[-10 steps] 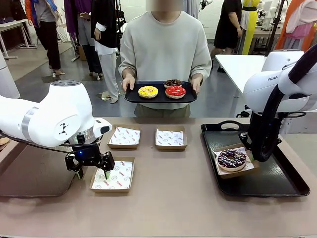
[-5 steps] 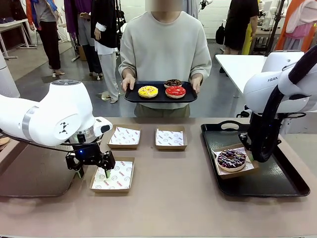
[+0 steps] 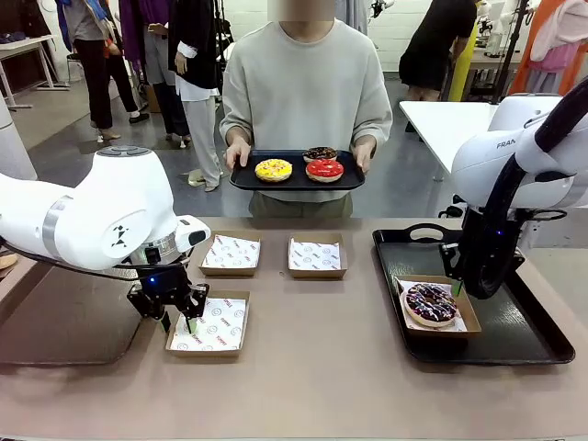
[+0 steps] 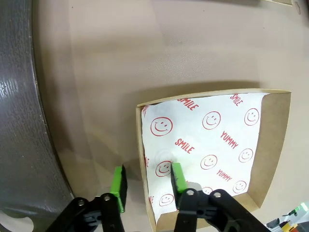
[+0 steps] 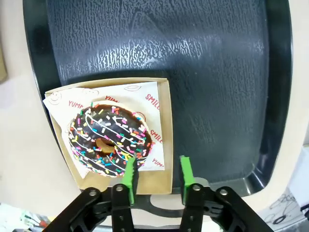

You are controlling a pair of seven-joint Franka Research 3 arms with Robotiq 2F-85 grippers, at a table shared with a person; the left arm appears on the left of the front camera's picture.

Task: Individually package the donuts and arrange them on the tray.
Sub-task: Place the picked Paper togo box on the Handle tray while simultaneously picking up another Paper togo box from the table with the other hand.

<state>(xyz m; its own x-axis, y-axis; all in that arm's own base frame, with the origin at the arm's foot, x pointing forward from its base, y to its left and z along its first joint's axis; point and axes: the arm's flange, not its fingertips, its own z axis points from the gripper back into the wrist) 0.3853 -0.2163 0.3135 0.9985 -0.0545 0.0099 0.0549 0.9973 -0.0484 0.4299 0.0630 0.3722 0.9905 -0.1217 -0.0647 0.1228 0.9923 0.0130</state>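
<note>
Donuts are only partly packaged, as far as I can judge: 1 of 4 is done and 3 remain.

At the left, the left gripper is down at the nearest box, which is empty and lined with printed paper. Its jaws are apart and stand astride the left wall of this box, 1 pad outside over the table and 1 pad inside over the paper. I see a gap on both sides of the wall, so it does not seem to grip anything.

Behind it lie 2 more empty boxes, side by side: the left box and the middle box.

In the middle, across the table, a person holds a serving tray with both hands. On it are the yellow donut, the red donut and, behind them, the chocolate donut. These 3 have no package yet.

At the right, the sprinkled donut lies in its own filled box, and this box rests on the black tray. The right gripper is low at the box's edge with its jaws partly open, 1 pad at the donut's side and 1 over the tray, holding nothing.

What is left, I think: to box 3 donuts in the 3 empty boxes and bring them to the black tray.
</note>
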